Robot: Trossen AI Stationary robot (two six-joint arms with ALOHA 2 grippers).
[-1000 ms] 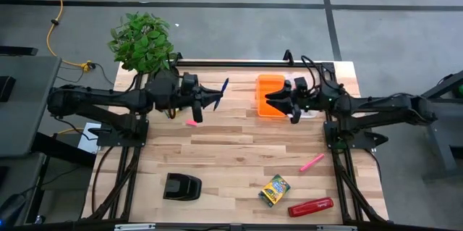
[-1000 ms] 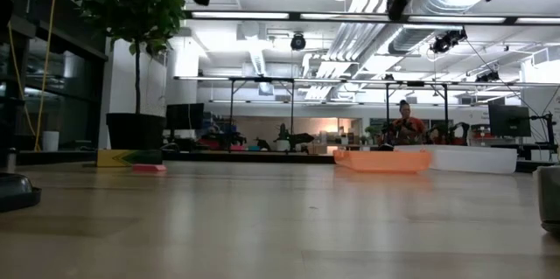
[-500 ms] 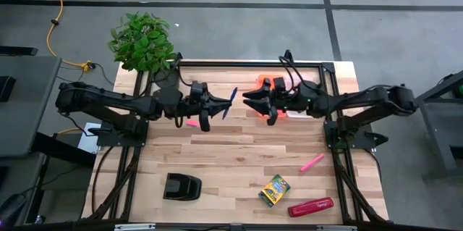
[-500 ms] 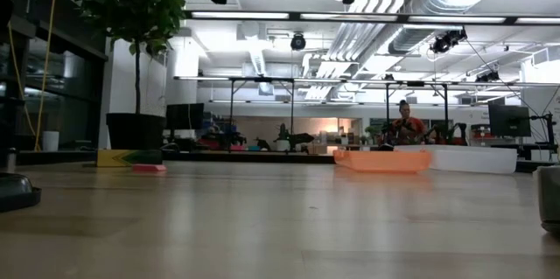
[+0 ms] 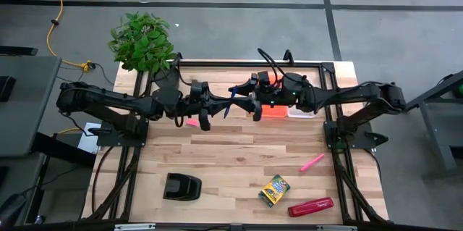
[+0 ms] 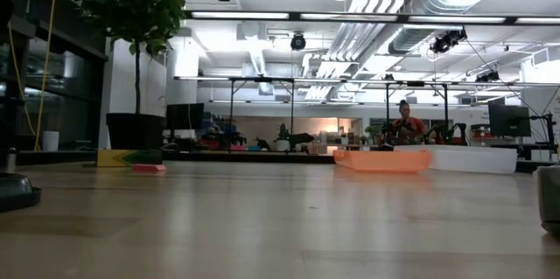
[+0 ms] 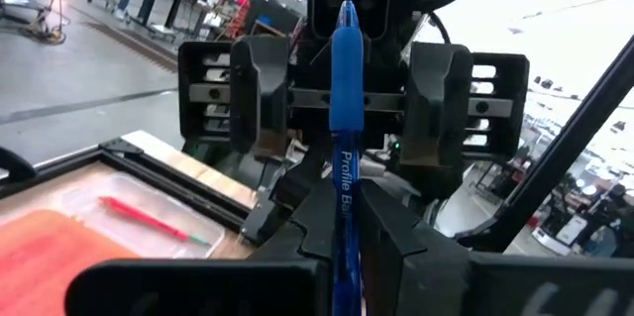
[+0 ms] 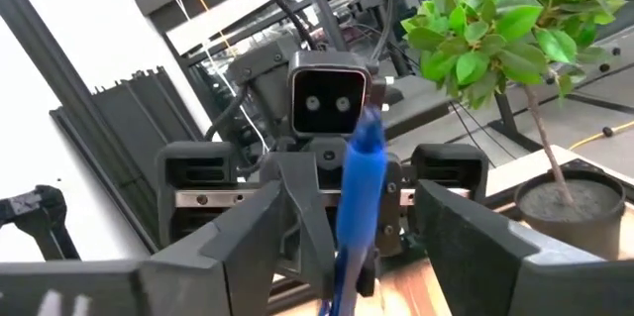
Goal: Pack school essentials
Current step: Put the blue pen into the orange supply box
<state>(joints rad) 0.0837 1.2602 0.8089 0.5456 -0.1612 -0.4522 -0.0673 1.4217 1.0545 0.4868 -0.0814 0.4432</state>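
Observation:
A blue pen (image 5: 230, 99) is held in the air over the far middle of the table by my left gripper (image 5: 215, 106), which is shut on it. Its free end (image 8: 362, 182) reaches between the fingers of my right gripper (image 5: 246, 99), which is open; the fingers stand on either side without touching. A pink eraser (image 5: 191, 123) lies on the wood below the left gripper. A pink pen (image 5: 312, 162) and a yellow-green crayon box (image 5: 275, 190) lie flat on the near right part of the table. My left gripper (image 7: 342, 217) pinches the blue pen's barrel at its printed part (image 7: 343, 192) between the two fingers. The fingers come level from the table's left, and the pen runs across them from front to back. It is lifted clear and slants a little toward the far edge.
An orange tray (image 5: 275, 109) sits under the right arm at the far right, with a clear tray (image 7: 149, 219) holding a red pen beside it. A red stapler (image 5: 311, 207) and a black blocky object (image 5: 181, 186) lie near the front edge. A potted plant (image 5: 142, 39) stands at the far left corner.
My left gripper carried the blue pen a little toward the table's right, then held still. My right gripper travelled from over the orange tray toward the table's left until its open fingers stood around the pen's free end.

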